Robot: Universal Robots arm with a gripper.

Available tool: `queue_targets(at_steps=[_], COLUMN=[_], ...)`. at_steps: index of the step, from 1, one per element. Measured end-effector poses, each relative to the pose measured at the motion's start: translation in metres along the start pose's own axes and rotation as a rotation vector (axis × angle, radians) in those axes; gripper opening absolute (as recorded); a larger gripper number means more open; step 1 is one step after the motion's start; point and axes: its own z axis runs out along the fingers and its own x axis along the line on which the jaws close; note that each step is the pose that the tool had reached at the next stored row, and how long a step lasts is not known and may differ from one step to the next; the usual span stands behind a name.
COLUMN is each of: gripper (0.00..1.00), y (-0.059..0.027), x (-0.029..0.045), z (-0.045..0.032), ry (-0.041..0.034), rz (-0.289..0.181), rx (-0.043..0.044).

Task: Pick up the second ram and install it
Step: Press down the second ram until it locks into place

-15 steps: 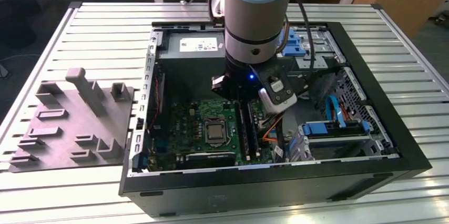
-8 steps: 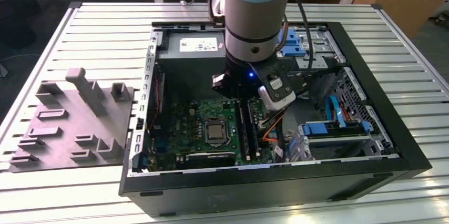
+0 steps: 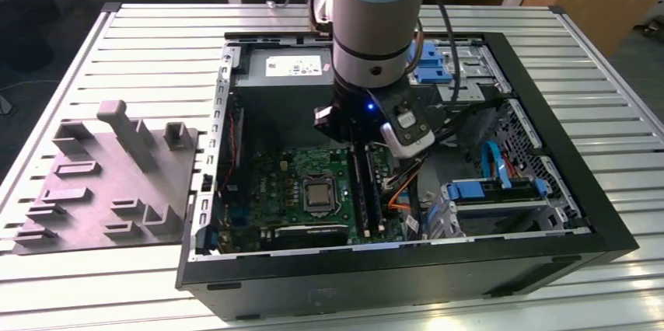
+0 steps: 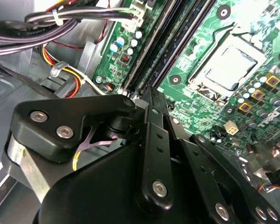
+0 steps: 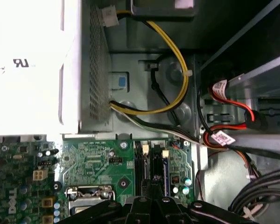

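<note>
Exterior view, from its left to its right.

- Grey fixture block sits on the slatted table, well apart from the work.
- Open PC case lies on its side. The green motherboard lies flat inside, with the CPU socket near the board's middle.
- The black memory slots are just to the exterior view's right of the socket. Their long axis runs from the case's far wall toward the near wall.
- The gripper hangs straight down over the far end of those slots, inside the case.
- Blue drive brackets are further to the exterior view's right and are not involved.

Claw state: in the second wrist view the gripper has its fingertips drawn together with no gap showing between them. The first wrist view of the gripper agrees. I cannot tell whether a thin board edge is nipped there.

Second ram: a long dark bar stands along the slot line, starting right under the gripper and running toward the near wall. I judge this to be the second ram, in or on a slot. I cannot tell whether it is fully seated.

Key relation:
- The stick lies directly below the claw, not off to a side.
- In both wrist views the fingertips sit on the slot line, so the stick's long axis is parallel to the memory slots.
- The claw is at the stick's far end rather than its middle.
</note>
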Motion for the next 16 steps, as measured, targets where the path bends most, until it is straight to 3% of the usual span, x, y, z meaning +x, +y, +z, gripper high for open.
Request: queue_targets(at_steps=[16], gripper=[0.10], y=[0.0065], x=[0.0008], z=[0.0085], ry=[-0.0001], rz=[0.000], rx=[-0.0001])
